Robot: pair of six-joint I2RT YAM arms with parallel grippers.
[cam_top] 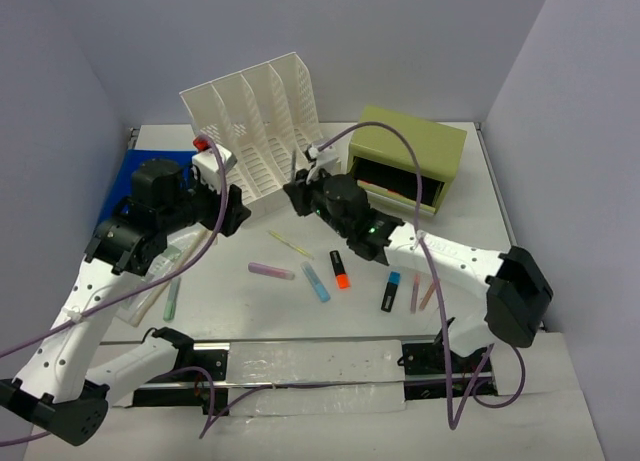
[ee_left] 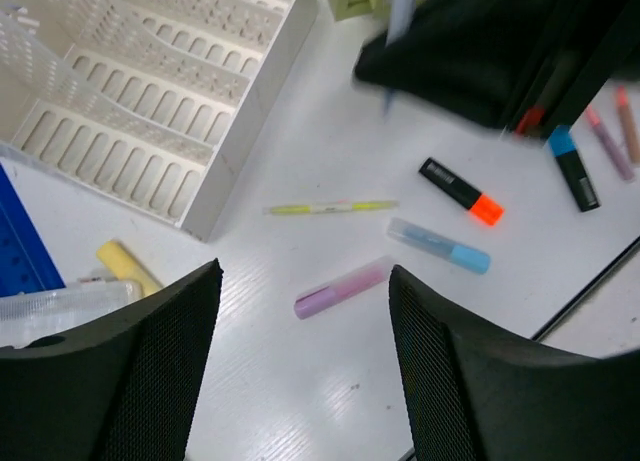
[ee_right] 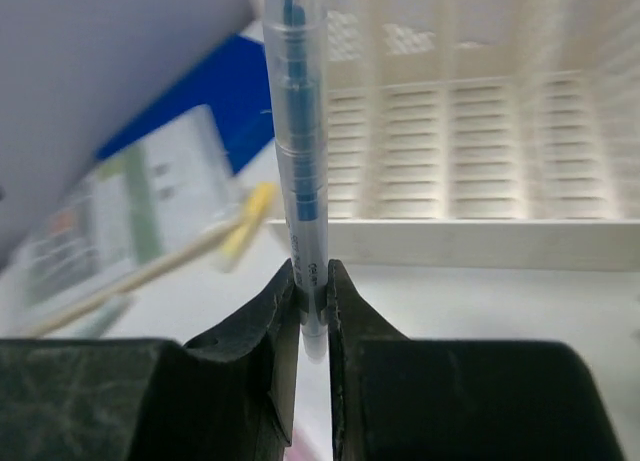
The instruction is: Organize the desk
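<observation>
The white desk (cam_top: 240, 311) carries scattered pens and markers. My right gripper (ee_right: 313, 291) is shut on a clear pen with a blue core (ee_right: 300, 161), which stands upright out of the jaws. It hovers in front of the white file rack (cam_top: 262, 121), at centre in the top view (cam_top: 297, 196). My left gripper (ee_left: 305, 321) is open and empty above the desk, its fingers (ee_left: 120, 381) either side of a purple highlighter (ee_left: 340, 287) lying below. In the top view the left gripper (cam_top: 235, 211) is left of the right one.
On the desk lie a yellow-green pen (ee_left: 330, 208), a blue highlighter (ee_left: 438, 245), a black-and-orange marker (ee_left: 460, 191), a black-and-blue marker (ee_left: 574, 167) and pink pens (cam_top: 415, 293). An olive-green drawer box (cam_top: 410, 156) stands back right. A blue notebook (cam_top: 140, 171) lies far left.
</observation>
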